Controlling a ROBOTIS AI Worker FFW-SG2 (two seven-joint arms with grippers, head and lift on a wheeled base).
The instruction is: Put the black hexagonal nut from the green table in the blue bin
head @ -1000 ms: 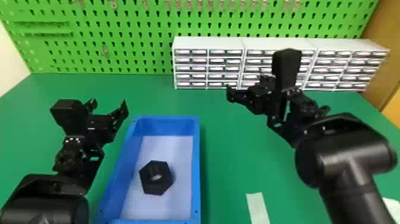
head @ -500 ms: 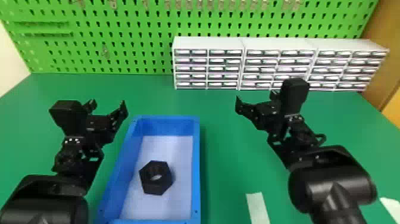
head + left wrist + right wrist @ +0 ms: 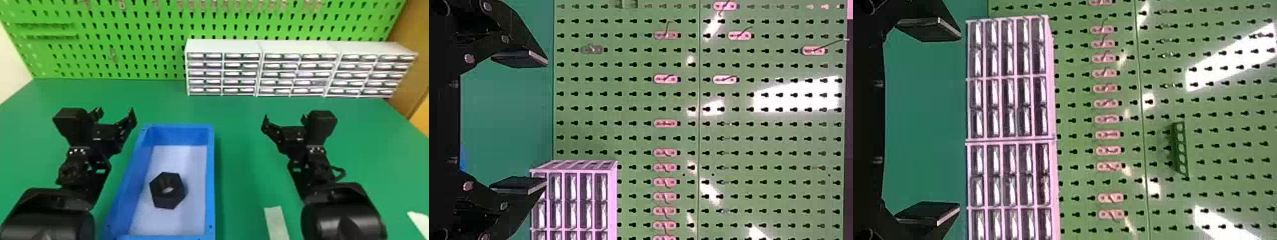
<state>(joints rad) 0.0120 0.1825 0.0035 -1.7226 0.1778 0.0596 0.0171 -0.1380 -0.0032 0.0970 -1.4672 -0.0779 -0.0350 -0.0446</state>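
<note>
The black hexagonal nut (image 3: 168,190) lies flat on the pale floor of the blue bin (image 3: 211,178), near its middle. To the left of the bin, my left gripper (image 3: 115,115) is held open beside its far left corner; in the left wrist view the gripper (image 3: 521,121) has a wide gap with nothing in it. My right gripper (image 3: 284,120) stands open to the right of the bin, apart from it and from the nut. In the right wrist view, nothing is between the spread fingers of the gripper (image 3: 928,121).
White drawer cabinets (image 3: 223,46) line the back right of the green table (image 3: 242,153), against a green pegboard (image 3: 134,28). A pale strip (image 3: 277,223) lies near the front, left of the right forearm. Another pale piece (image 3: 420,221) is at the right edge.
My right arm has come down and toward the front, and its gripper has shifted a little to the right over the last half second. The left arm, nut and bin look unchanged.
</note>
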